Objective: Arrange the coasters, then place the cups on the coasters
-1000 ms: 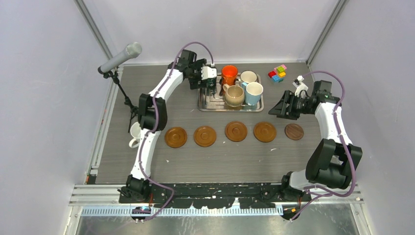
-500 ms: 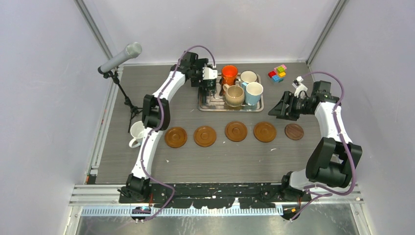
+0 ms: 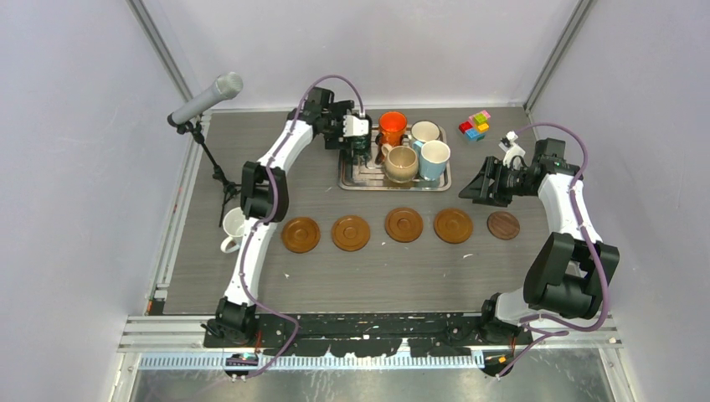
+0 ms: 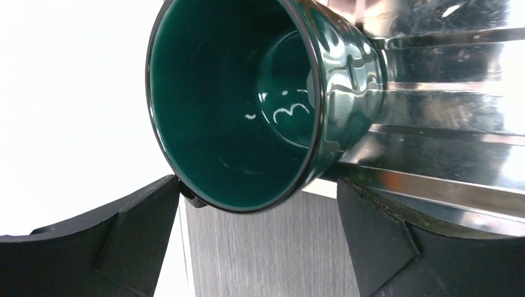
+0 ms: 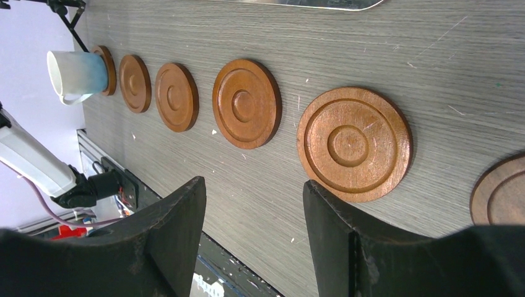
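Note:
A dark green cup point(image 4: 247, 105) stands at the left end of the silver tray point(image 4: 446, 154). My left gripper point(image 4: 257, 185) is open, one finger on each side of the cup's near rim, the left finger close to its handle. From above, that gripper point(image 3: 358, 147) covers most of the green cup. Orange point(image 3: 392, 127), whitish point(image 3: 425, 131), beige point(image 3: 401, 162) and light blue point(image 3: 434, 158) cups share the tray point(image 3: 356, 177). Several brown coasters point(image 3: 403, 224) lie in a row, the dark one point(image 3: 503, 225) rightmost. A white cup point(image 5: 77, 74) stands on the far-left coaster point(image 5: 109, 68). My right gripper point(image 5: 254, 185) hangs open and empty above the table, right of the tray.
A microphone point(image 3: 205, 99) on a stand occupies the back-left corner. Small coloured blocks point(image 3: 475, 126) sit at the back right. The left arm's elbow point(image 3: 259, 188) hangs over the white cup's spot. Grey walls close in the table on three sides.
My left gripper has opened slightly wider and eased closer around the green cup on the tray. The right arm has stayed still.

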Motion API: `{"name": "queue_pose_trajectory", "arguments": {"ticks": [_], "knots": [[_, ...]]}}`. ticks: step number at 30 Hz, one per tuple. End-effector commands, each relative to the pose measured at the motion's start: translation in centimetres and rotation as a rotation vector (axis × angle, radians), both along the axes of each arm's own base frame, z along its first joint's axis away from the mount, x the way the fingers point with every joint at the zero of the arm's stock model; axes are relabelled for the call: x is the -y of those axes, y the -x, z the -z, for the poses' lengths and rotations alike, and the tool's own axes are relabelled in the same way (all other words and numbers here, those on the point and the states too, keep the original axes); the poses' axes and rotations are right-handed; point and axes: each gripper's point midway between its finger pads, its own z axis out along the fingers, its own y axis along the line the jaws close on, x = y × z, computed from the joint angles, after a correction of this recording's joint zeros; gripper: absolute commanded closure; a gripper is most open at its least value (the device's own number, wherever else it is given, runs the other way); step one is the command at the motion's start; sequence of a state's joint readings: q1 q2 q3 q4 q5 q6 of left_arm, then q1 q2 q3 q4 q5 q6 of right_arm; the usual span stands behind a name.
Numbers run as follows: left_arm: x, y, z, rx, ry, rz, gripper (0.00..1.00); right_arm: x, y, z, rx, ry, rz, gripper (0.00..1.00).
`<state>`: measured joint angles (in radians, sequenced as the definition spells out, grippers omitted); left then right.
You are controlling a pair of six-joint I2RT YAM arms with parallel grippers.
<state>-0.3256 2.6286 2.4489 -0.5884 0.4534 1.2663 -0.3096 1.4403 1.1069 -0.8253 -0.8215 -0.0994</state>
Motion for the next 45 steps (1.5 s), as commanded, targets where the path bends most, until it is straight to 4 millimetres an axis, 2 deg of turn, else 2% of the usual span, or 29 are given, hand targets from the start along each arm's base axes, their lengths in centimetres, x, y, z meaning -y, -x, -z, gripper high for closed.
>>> {"name": "queue_pose_trajectory", "arguments": {"ticks": [1,6,10,16,21,29,35,39,45], "knots": [[0.5,3.4,-2.8,-0.089,0.029,0.065,0.02,-0.1,-0.7,-1.4,0.049,-0.001,-0.015,0.37],[0.4,5.1,-4.4,-0.143,0.066,0.045,0.08,-0.2,-0.6,-1.8,0.058,-0.004,-0.016,0.36],[0.1,6.0,-4.4,-0.184,0.074,0.014,0.13,-0.3,-0.6,-1.9,0.063,-0.008,-0.018,0.37],[-1.2,3.6,-3.4,-0.174,0.067,-0.123,0.10,-0.3,-0.5,-2.0,0.066,-0.011,-0.020,0.36],[-1.3,1.6,-2.0,-0.129,0.042,-0.196,0.05,-0.3,-0.6,-1.9,0.061,-0.010,-0.018,0.37],[0.3,1.9,-0.5,-0.157,0.056,-0.153,0.06,-0.2,-0.7,-1.5,0.050,-0.009,-0.015,0.37],[1.9,3.9,-1.3,-0.223,0.113,-0.089,0.20,-0.2,-0.7,-1.4,0.046,-0.008,-0.016,0.36],[2.4,4.7,-1.5,-0.233,0.113,-0.081,0.33,-0.2,-0.7,-1.5,0.045,-0.014,-0.017,0.37],[2.5,5.7,-0.3,-0.308,0.099,-0.090,0.47,-0.3,-0.7,-1.6,0.049,-0.015,-0.018,0.37]]}}
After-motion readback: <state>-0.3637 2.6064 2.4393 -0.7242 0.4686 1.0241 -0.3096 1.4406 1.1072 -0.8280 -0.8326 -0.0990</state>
